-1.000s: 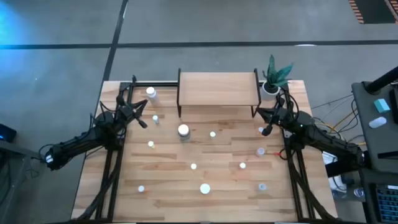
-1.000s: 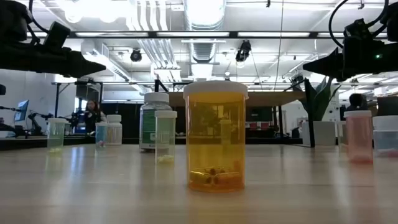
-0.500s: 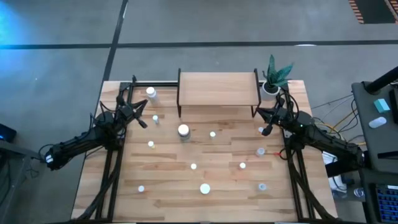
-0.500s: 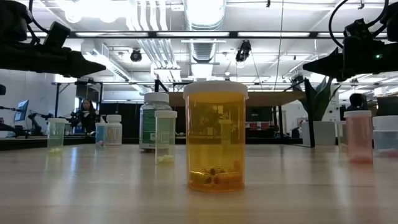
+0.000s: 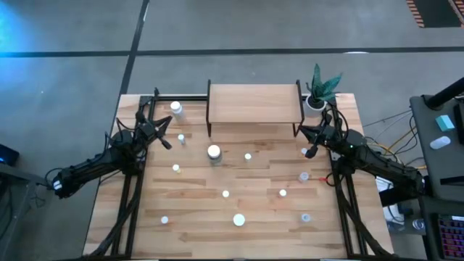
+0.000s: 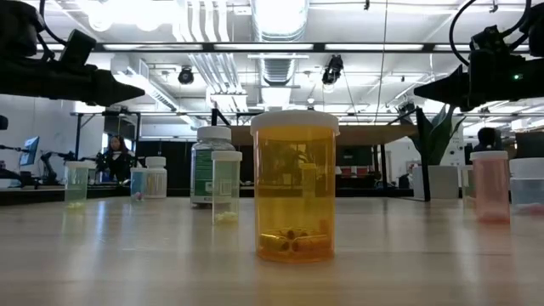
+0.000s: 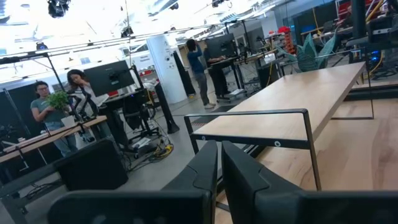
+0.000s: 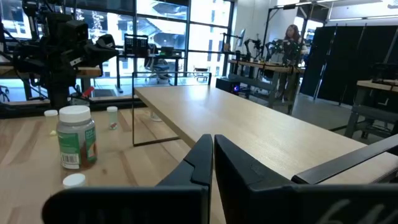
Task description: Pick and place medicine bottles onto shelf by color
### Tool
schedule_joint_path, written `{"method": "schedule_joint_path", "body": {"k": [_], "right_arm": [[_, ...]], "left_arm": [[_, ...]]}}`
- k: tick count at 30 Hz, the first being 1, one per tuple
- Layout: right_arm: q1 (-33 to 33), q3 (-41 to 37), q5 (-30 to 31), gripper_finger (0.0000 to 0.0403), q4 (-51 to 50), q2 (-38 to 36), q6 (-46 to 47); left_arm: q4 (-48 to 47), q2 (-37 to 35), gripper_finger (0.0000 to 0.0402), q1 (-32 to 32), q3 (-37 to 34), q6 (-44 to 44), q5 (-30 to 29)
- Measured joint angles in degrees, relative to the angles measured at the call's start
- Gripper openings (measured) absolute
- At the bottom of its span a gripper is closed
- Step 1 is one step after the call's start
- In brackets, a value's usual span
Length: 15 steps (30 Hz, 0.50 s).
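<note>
Waiting with both tools pinched closed and empty, left tool (image 5: 166,143) and right tool (image 5: 310,152) flank the small light-wood shelf on black legs (image 5: 254,103). Nothing sits on it; all white-capped medicine bottles (image 5: 214,152) stand scattered across my wood-plank desk (image 5: 261,217), unsorted.

**Bottles scattered in front of the shelf**

The shelf (image 5: 254,102) stands bare at the counter's (image 5: 196,210) far edge. Medicine bottles (image 5: 214,152) dot the planks in front of it. The left hand (image 5: 167,144) hovers off its left corner, the right hand (image 5: 309,153) off its right corner, beside a potted plant (image 5: 317,94).
</note>
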Motion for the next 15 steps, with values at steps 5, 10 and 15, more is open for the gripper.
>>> {"method": "schedule_joint_path", "body": {"k": [5,10,15], "right_arm": [[0.0,0.0,0.0,0.0009,0.0,0.0,0.0],[0.0,0.0,0.0,0.0009,0.0,0.0,0.0],[0.0,0.0,0.0,0.0009,0.0,0.0,0.0]], "left_arm": [[2.7,0.0,0.0005,0.0,0.0,-0.1,-0.1],[6.5,0.0,0.0005,0.0,0.0,-11.7,5.1],[6.1,0.1,0.0005,0.0,0.0,-23.8,5.7]]}}
